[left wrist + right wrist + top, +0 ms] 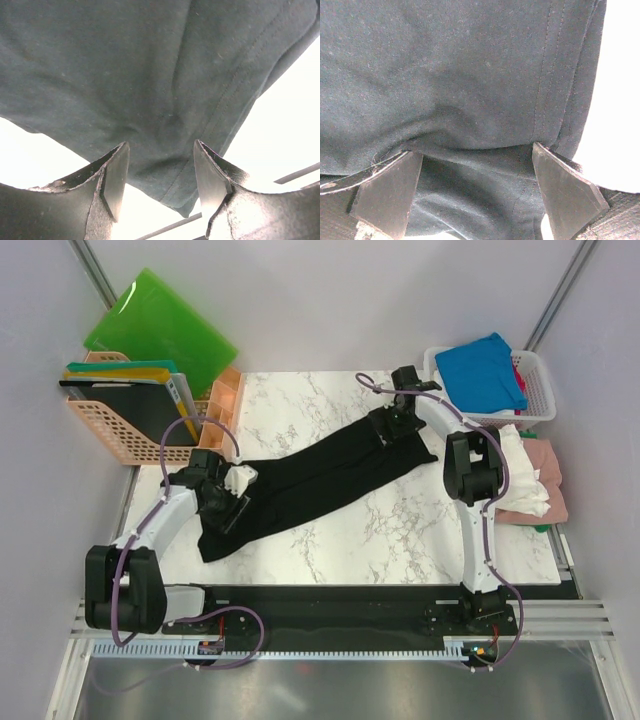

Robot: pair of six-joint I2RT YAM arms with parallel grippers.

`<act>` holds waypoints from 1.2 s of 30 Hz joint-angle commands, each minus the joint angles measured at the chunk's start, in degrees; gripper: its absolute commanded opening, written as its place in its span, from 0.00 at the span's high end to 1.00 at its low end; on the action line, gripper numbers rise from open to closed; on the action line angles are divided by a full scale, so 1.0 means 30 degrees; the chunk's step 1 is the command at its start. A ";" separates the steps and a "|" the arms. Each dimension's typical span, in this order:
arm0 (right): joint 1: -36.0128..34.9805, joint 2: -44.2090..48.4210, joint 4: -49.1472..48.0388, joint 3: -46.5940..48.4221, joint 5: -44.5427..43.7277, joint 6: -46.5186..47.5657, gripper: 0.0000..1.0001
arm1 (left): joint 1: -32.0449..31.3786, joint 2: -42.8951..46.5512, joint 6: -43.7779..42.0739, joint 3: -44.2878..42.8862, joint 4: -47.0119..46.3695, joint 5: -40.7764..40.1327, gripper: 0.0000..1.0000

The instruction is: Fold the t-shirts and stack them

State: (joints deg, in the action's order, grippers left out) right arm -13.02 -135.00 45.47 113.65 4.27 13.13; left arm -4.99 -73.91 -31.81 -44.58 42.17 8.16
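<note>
One black t-shirt (320, 485) lies narrowed into a long band across the desk (400, 530), eight to two o'clock. Over its ends the left jaws and right jaws stand spread, pinching nothing. Crosswise folds and the blue t-shirt (480, 370), farther out at two o'clock, seemingly remain.

Lab cell: white partition walls (330, 300), aluminium rail (560, 618), marble table (400, 530)

Top view: bright, even, diffuse light, probably from overhead fixtures. Soft short shadows under arms on white marble-patterned desk (400, 530). Long black cotton t-shirt (320, 485) reads as near-featureless dark mass. Mild sheen on translucent green plastic board (160, 325). Wrist views: desk blown out to pure white, stitching sharp mid-frame. Left gripper (160, 142) slightly soft, shadowed at bottom edge.
</note>
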 commanded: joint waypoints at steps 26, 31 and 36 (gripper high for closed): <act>-0.0613 0.7702 -0.1740 -0.5358 0.0715 0.0340 0.02 | -0.0151 0.0907 -0.0236 0.0357 0.0152 0.1117 0.38; -0.0584 0.9310 -0.1594 -0.6561 0.0392 0.0605 0.02 | -0.0152 0.1286 -0.0178 0.0095 0.0122 0.0767 0.38; -0.0642 1.1714 -0.1389 -0.9195 0.0859 0.0928 0.02 | -0.0152 0.2252 -0.0061 -0.1367 -0.0987 0.0181 0.37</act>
State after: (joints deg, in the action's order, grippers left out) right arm -14.66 -104.51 40.45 89.69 5.65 14.79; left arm -5.04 -70.15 -31.79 -43.79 43.83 9.30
